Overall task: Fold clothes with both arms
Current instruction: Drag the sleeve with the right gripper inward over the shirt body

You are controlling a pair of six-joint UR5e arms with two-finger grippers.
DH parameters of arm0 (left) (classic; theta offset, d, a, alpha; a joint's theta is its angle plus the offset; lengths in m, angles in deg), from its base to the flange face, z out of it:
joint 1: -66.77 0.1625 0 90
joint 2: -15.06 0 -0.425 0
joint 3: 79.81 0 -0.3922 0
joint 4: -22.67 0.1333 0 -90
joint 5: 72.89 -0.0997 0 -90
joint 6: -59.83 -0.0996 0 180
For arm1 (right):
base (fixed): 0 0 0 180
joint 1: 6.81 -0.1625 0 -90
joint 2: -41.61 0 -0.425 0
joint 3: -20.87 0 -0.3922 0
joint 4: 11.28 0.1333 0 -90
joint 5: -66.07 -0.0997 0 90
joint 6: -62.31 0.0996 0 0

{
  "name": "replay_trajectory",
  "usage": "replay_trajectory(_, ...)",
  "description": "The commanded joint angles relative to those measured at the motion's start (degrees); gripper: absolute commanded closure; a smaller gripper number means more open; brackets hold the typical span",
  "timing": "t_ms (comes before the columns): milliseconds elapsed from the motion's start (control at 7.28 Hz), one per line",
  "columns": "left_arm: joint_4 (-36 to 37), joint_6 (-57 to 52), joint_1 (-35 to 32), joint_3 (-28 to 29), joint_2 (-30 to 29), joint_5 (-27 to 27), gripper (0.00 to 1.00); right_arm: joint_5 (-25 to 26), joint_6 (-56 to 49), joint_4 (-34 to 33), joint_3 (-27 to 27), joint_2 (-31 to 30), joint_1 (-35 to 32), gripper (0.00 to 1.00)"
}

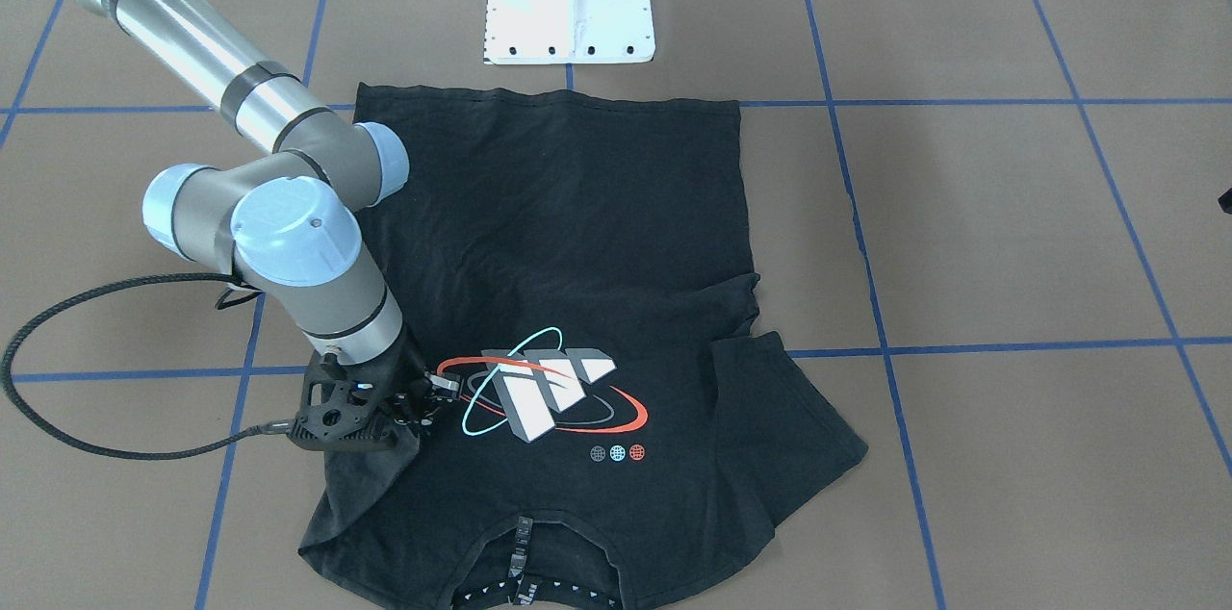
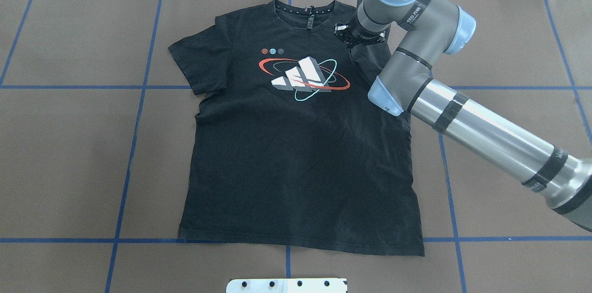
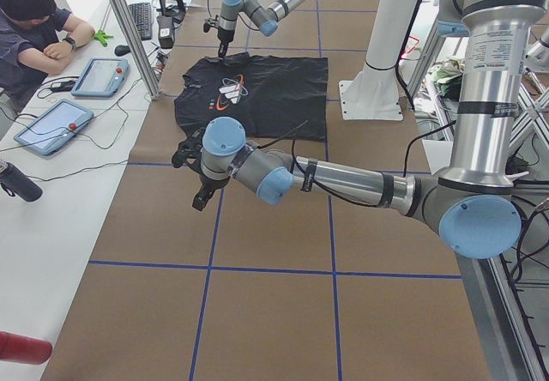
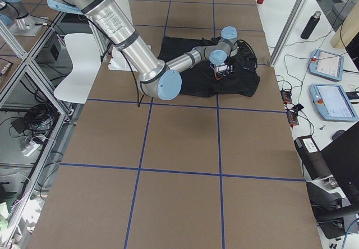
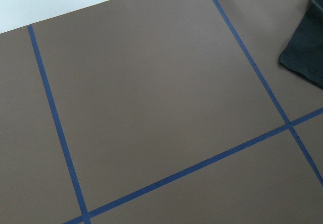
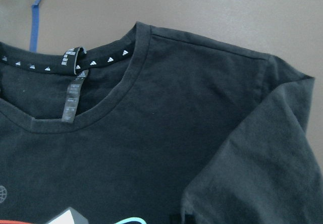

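Table (image 2: 69, 145) bears the T-shirt (image 2: 296, 154) flat, graphic up, collar far from the base, spread ready for folding. Right gripper (image 1: 435, 395) looks clamped on its sleeve (image 6: 262, 158), which lies pulled inward, likely to start a fold. Left gripper (image 3: 193, 185) hangs off-cloth beside it; its jaws are apart.

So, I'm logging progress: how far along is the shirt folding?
Done: the T-shirt lies flat, graphic up. In hand: the right gripper seems to pinch one sleeve, lifted toward the graphic. Still to do: the other sleeve is spread out, the body unfolded, and the left gripper hangs over bare table.
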Motion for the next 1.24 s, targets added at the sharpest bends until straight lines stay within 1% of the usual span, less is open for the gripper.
replay_trajectory(0, -0.01, -0.05, 0.01, -0.03, 0.03, 0.0, 0.0, 2.55, 0.73, 0.06, -2.01, 1.22, 1.67, 1.0)
replay_trajectory(137, -0.01, 0.04, 0.01, -0.03, 0.03, 0.0, 0.0, 2.9, 0.73, 0.06, -2.28, 1.31, 1.93, 1.0)
replay_trajectory(275, -0.01, 0.04, 0.01, -0.03, 0.03, 0.0, 0.0, 3.25, 0.73, 0.06, -2.45, 1.31, 2.02, 0.9)
replay_trajectory(412, -0.01, 0.3, 0.18, -0.03, -0.06, -0.09, 0.0, 3.6, 0.64, -0.02, -2.54, 1.39, 2.11, 0.01)
replay_trajectory(550, -0.01, 0.3, 0.79, 0.06, -0.49, -0.09, 0.0, 3.08, 0.2, -0.81, -2.45, 2.09, 1.5, 0.0)
replay_trajectory(687, -0.01, 0.3, 2.71, 0.32, -1.19, -0.43, 0.0, 0.55, -0.15, -0.99, -2.28, 1.92, 0.37, 0.0)
replay_trajectory(825, 0.08, 2.74, 4.47, 0.76, -2.86, -0.79, 0.0, -2.78, -1.46, -4.47, -1.23, 1.84, -1.82, 0.0)
replay_trajectory(962, -0.62, 8.16, 5.1, 1.28, -5.05, -1.92, 0.0, -3.42, -5.47, -8.86, 1.47, 1.49, -2.71, 0.0)
replay_trajectory(1100, -3.41, 14.39, 8.24, 1.64, -6.11, -5.33, 0.0, -4.21, -10.21, -14.03, 5.76, -0.26, -3.5, 0.0)
